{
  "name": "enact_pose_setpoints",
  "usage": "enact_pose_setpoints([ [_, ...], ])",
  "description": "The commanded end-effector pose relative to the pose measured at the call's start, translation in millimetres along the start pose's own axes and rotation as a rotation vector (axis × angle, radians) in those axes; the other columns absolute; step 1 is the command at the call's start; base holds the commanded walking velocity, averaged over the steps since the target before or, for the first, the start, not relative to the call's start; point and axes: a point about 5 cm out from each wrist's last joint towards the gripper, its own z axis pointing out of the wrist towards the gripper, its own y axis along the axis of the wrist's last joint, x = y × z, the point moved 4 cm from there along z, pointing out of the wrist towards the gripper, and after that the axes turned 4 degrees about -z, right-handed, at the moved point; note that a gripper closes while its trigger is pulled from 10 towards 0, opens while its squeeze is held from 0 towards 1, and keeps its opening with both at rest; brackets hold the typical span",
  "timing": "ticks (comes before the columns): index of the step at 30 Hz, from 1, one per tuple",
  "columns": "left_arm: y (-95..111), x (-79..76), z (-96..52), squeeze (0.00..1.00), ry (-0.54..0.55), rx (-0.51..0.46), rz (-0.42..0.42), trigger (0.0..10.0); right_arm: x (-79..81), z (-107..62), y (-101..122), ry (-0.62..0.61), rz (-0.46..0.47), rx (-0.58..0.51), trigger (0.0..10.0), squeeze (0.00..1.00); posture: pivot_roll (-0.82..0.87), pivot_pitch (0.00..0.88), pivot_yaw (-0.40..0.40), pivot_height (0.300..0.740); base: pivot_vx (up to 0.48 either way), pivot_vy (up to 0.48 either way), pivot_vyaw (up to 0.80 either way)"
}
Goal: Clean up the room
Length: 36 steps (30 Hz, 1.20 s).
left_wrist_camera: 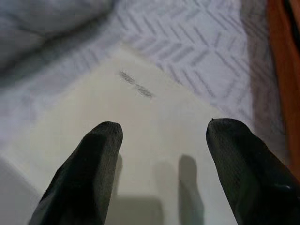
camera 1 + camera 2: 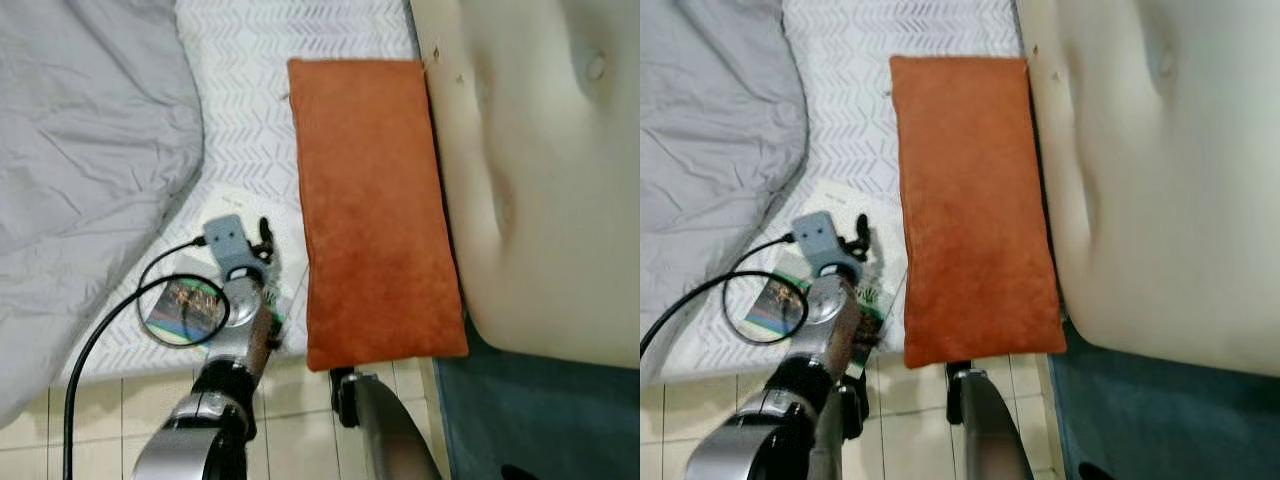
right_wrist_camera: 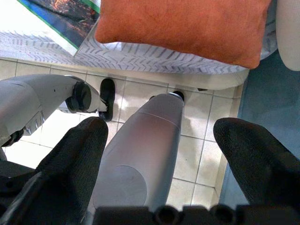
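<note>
An orange pillow (image 2: 375, 210) lies lengthwise on the bed's white chevron sheet (image 2: 250, 90). Beside it, at the bed's near edge, is a cream booklet, with the colourful picture on its cover partly under my left arm. My left gripper (image 2: 262, 243) hovers just above the cream booklet, open, with nothing between its fingers (image 1: 89, 164). My right gripper (image 3: 164, 154) is held high, back from the bed's edge, over the tiled floor, open and holding nothing.
A crumpled grey duvet (image 2: 80, 150) covers the bed's left side. A large cream cushion (image 2: 540, 170) lies right of the pillow. Cream floor tiles (image 2: 290, 420) run along the bed's near edge, with a teal rug (image 2: 540, 420) at the right. A black cable (image 2: 95, 345) loops off my left arm.
</note>
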Motion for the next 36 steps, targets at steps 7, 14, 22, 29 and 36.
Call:
enact_pose_setpoints([
  [7,8.7,55.3,-72.8,0.0,-0.09,-0.107,0.477,10.0,1.4,5.1,-15.7,0.014,0.039,0.051,10.0,0.0,-0.28,0.651,-0.073,0.74,0.0,0.0,0.0],
  [14,-22.7,95.8,-137.5,0.0,-0.04,0.032,0.58,10.0,3.2,14.8,-17.8,0.032,0.043,0.035,10.0,0.0,-0.25,0.642,-0.076,0.74,0.0,0.0,0.0],
  [22,-63.4,157.0,-171.4,0.0,0.228,0.271,0.57,10.0,8.1,14.7,-18.0,0.068,0.119,0.036,10.0,0.0,-0.27,0.644,-0.093,0.74,0.0,0.0,0.0],
  [29,-69.2,171.9,-187.7,0.0,0.275,0.309,0.601,10.0,42.5,16.6,-12.5,0.291,0.276,0.041,10.0,0.0,-0.27,0.639,-0.097,0.74,0.0,0.0,0.0],
  [36,-95.7,196.9,-195.7,0.0,0.362,0.427,0.601,10.0,48.5,16.7,-18.3,0.337,0.274,0.071,10.0,0.0,-0.27,0.645,-0.102,0.74,0.0,0.0,0.0],
])
